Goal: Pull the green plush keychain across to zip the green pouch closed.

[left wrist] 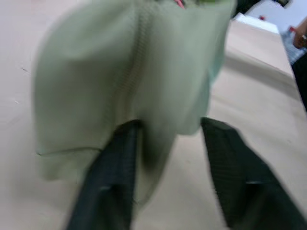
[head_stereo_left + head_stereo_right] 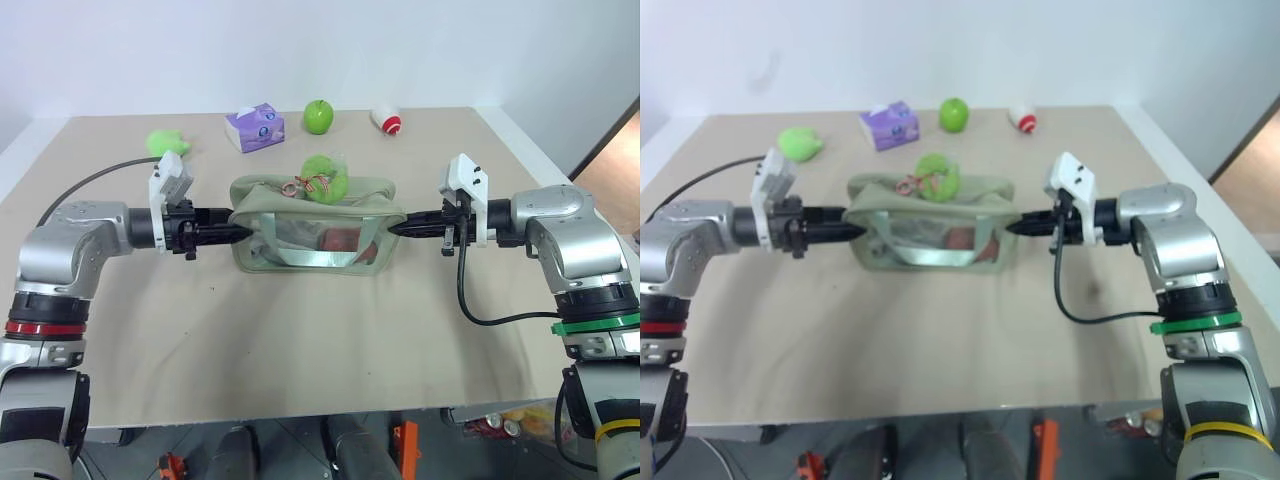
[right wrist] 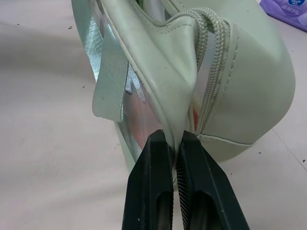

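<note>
At opposite ends of the pale sage-green fabric pouch [image 2: 312,225], the right gripper [image 3: 174,139] was clamped on fabric, the left gripper [image 1: 168,139] part-open astride its end, and the fuzzy lime-green plush keychain [image 2: 325,178] sat untouched atop the unzipped opening.

green pouch [image 1: 129,81] showing blurred in the left wrist view, its contents behind the clear window staying indistinct, reddish
</note>
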`<state>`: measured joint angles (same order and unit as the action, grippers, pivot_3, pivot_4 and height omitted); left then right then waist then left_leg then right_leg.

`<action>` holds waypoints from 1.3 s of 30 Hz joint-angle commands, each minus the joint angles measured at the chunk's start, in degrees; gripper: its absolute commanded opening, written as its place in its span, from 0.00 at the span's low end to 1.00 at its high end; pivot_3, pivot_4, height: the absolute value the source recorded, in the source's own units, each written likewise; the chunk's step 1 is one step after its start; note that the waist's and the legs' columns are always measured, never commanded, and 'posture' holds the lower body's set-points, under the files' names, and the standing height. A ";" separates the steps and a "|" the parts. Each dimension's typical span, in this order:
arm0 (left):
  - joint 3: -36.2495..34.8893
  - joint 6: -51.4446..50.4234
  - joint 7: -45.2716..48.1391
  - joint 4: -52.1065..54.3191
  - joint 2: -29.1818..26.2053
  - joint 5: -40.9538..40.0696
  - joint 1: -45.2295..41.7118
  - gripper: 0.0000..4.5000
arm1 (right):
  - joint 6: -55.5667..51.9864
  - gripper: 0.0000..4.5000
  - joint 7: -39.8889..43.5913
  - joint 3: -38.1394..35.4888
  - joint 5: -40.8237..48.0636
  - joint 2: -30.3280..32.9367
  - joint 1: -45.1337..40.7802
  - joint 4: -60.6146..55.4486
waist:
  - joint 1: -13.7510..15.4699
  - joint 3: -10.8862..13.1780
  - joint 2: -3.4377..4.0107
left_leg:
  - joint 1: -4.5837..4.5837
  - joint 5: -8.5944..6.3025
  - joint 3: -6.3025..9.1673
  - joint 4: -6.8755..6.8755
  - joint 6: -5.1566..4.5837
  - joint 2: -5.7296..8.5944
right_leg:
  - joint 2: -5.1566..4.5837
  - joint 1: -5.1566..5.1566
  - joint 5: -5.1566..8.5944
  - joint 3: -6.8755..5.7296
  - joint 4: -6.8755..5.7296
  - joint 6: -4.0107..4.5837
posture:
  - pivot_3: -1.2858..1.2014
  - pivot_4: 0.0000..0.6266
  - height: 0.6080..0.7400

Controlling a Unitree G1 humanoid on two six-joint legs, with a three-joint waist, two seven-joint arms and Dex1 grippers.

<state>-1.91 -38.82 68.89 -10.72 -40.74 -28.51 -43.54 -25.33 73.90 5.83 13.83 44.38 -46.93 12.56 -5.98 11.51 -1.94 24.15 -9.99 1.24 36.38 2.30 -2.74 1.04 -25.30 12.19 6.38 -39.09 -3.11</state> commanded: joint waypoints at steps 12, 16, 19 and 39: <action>-1.35 -1.18 -4.36 5.31 2.47 -2.31 1.46 0.00 | -3.07 0.16 -1.49 -3.67 3.60 -0.41 -1.34 -1.33 | 0.06 0.00 0.00 | 0.02 0.00 0.01 -0.01 0.00 0.03 | -0.02 0.00 -0.03 0.00 0.01 -0.06 | 0.52 0.24 1.00; -1.71 -1.75 -5.80 7.17 2.97 -3.00 2.85 0.00 | -9.17 0.46 -1.17 -8.30 10.34 -0.06 -1.07 -4.97 | 0.28 0.00 0.00 | 0.04 0.00 0.02 -0.01 0.00 0.06 | -0.06 0.01 -0.02 0.00 0.01 -0.07 | 0.52 0.24 1.00; -2.11 -2.37 -6.81 8.31 3.48 -3.73 3.52 0.00 | -15.01 0.68 0.81 -13.34 17.75 2.42 -0.52 -8.91 | 0.84 0.00 0.01 | 0.10 0.00 0.06 -0.01 0.00 0.11 | -0.11 0.02 0.00 -0.03 0.04 -0.14 | 0.52 0.24 1.00; -2.47 -2.59 -8.27 9.61 3.61 -4.78 4.74 0.00 | 33.90 0.82 -11.77 3.50 -12.75 0.51 -11.27 -6.00 | 1.46 -0.02 -0.04 | 0.19 -0.06 -0.09 -0.05 0.10 0.13 | -0.22 -0.05 0.11 0.00 0.18 -0.19 | 0.52 0.24 1.00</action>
<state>-3.44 -41.22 60.74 -3.03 -36.84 -32.58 -39.14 4.43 63.12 10.93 1.71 44.96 -55.53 6.71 -4.52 11.50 -1.98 24.33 -10.06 1.16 36.31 2.40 -2.61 0.82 -25.35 12.31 6.38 -38.91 -3.32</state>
